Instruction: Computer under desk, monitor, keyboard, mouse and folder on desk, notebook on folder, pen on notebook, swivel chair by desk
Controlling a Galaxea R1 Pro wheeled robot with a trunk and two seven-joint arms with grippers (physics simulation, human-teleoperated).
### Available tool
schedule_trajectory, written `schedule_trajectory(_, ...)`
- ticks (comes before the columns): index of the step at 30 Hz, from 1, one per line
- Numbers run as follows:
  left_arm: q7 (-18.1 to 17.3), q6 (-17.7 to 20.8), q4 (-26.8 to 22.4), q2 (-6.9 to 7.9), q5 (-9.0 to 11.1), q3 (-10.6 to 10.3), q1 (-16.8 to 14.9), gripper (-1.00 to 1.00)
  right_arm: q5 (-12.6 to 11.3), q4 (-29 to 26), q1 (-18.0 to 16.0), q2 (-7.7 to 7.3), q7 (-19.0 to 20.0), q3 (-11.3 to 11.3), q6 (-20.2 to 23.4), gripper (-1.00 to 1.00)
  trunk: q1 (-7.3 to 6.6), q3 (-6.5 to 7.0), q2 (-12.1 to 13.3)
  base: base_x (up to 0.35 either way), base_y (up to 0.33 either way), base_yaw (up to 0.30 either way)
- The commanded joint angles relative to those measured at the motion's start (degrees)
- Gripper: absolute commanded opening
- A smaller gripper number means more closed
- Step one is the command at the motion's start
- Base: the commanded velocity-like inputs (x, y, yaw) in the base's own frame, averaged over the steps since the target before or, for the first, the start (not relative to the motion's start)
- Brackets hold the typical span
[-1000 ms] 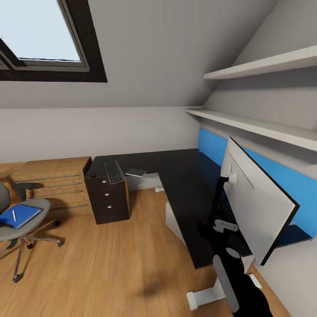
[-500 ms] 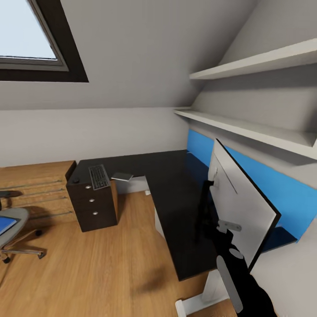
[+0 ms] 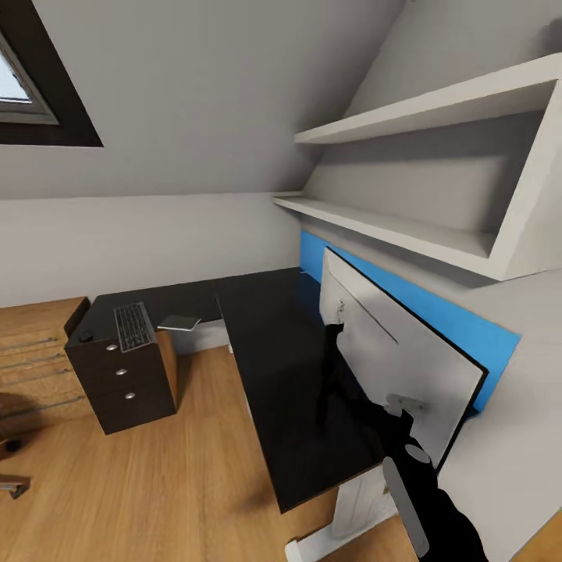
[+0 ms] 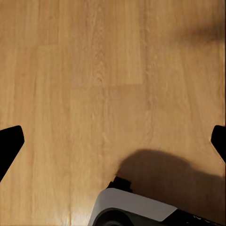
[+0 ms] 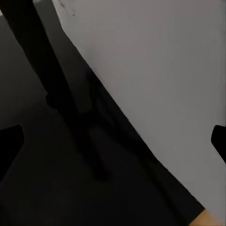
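Head view: the monitor (image 3: 398,359) is seen standing on the desk (image 3: 273,351) at centre right, white back shown, while the keyboard (image 3: 133,325) lies on the drawer unit (image 3: 125,375) at left. Both grippers' fingertips are spread wide apart at the wrist views' edges, nothing held.

Even soft daylight, faint floor (image 4: 70,70) shadows, sharp render, wide-angle stretching
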Motion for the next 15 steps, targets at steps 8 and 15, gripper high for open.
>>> schedule_trajectory(8, -0.11, -0.27, -0.02, -0.01, 0.43, 0.13, -0.02, 1.00, -0.36, 0.21, -0.06, 0.04, -0.46, 0.19, -0.13, 1.00, 0.04, 0.00, -0.07, 0.238, -0.212, -0.121)
schedule_trajectory(15, -0.11, -0.27, -0.02, 0.07, 0.42, 0.13, -0.02, 1.00, -0.34, 0.22, -0.06, 0.00, -0.49, 0.18, -0.14, 1.00, 0.04, 0.01, -0.07, 0.255, -0.208, -0.006)
